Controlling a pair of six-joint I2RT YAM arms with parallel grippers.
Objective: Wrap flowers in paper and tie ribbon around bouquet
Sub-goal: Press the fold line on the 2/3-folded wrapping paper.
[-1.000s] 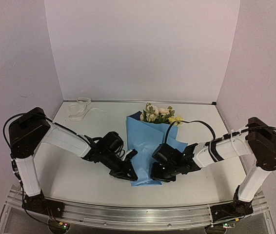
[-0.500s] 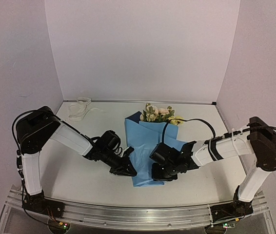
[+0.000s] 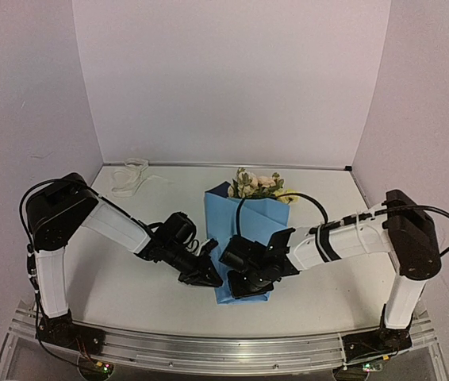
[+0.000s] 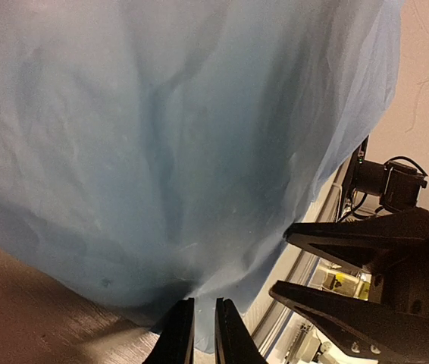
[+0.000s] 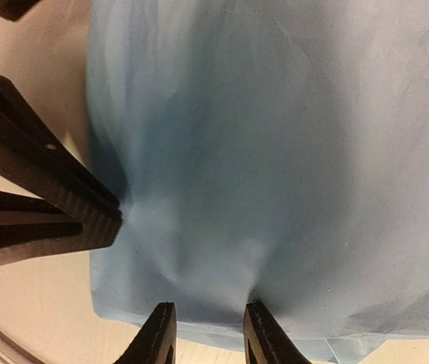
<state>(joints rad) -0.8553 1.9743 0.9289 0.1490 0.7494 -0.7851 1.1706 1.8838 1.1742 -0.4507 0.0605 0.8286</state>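
At the near hem, my right gripper [image 5: 207,324] has slid left, half-open astride the paper [image 3: 244,218]; left gripper [image 4: 203,322] pinches its edge; wrap narrowing, I judge.

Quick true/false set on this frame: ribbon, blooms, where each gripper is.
1. The ribbon is tied around the bouquet. False: the ribbon lies loose at the table's far left, apart from the paper.
2. The flowers stick out of the paper's far end. True.
3. The left gripper pinches the paper's edge. True.
4. The right gripper is over by the ribbon. False: it is at the paper's near end.
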